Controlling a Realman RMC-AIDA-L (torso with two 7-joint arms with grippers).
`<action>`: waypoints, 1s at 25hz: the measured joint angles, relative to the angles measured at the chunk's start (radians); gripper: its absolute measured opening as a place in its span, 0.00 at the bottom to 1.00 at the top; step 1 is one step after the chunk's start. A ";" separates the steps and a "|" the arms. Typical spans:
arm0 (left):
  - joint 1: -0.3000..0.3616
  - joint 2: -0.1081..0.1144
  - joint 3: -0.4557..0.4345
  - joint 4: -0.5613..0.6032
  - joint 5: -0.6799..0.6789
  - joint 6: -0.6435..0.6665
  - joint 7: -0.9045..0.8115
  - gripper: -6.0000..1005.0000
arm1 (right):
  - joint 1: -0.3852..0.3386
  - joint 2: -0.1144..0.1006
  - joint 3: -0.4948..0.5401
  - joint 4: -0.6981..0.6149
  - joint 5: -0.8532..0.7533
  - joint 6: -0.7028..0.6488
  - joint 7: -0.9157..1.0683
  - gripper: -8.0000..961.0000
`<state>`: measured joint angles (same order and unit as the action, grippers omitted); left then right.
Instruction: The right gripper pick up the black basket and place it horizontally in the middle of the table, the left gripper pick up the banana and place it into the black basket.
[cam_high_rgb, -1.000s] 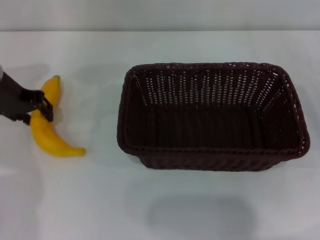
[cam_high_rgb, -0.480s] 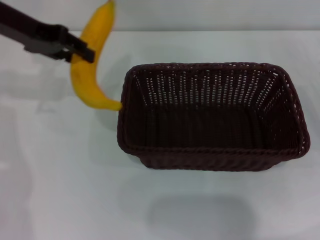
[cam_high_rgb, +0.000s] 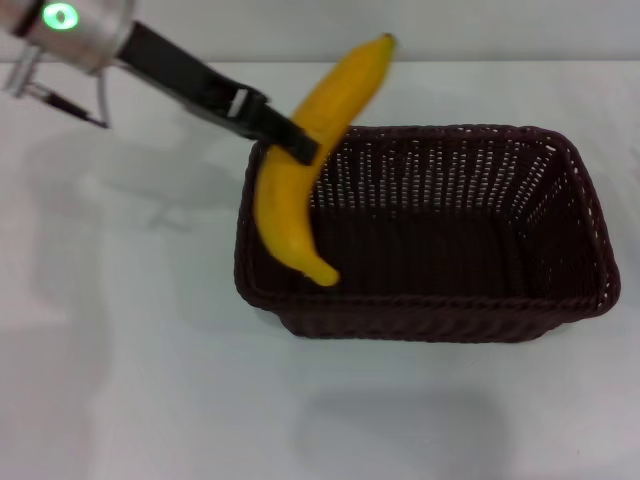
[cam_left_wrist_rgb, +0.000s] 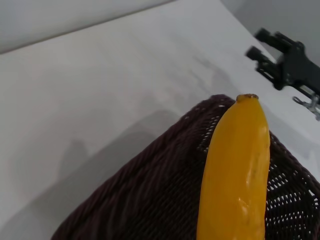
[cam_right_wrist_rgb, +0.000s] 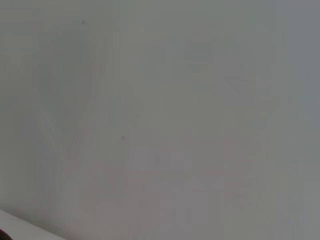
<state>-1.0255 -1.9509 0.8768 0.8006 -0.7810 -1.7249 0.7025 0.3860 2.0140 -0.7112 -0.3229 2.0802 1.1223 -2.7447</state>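
Observation:
The black basket (cam_high_rgb: 420, 306) lies lengthwise across the middle of the table (cam_high_rgb: 120, 380), open side up. My left gripper (cam_high_rgb: 296, 146) is shut on the banana (cam_high_rgb: 300, 180) and holds it in the air above the basket's left rim. The banana hangs steeply, with its lower tip over the basket's inside left corner. In the left wrist view the banana (cam_left_wrist_rgb: 235, 170) fills the foreground above the woven basket (cam_left_wrist_rgb: 150, 195). Far off beyond the basket, the right gripper (cam_left_wrist_rgb: 287, 60) hangs above the table.
Bare table surface lies to the left of the basket and in front of it. The right wrist view shows only a pale blank surface.
The left gripper lifted the banana off the table at the far left. It then carried the banana up and to the right, over the basket's left end.

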 joint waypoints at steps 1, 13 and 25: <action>-0.014 -0.010 0.007 -0.005 0.003 0.011 0.006 0.50 | 0.001 0.000 -0.001 0.002 0.000 0.000 0.000 0.51; -0.038 -0.053 0.025 -0.008 0.011 0.151 0.111 0.51 | -0.019 0.000 0.000 0.014 -0.008 0.014 -0.003 0.51; 0.274 -0.129 0.057 0.261 -0.229 0.380 0.360 0.89 | -0.046 -0.003 0.012 0.007 -0.001 0.094 -0.004 0.51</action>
<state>-0.7513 -2.0801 0.9334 1.0611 -1.0104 -1.3451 1.0623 0.3398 2.0109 -0.6989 -0.3158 2.0795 1.2162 -2.7489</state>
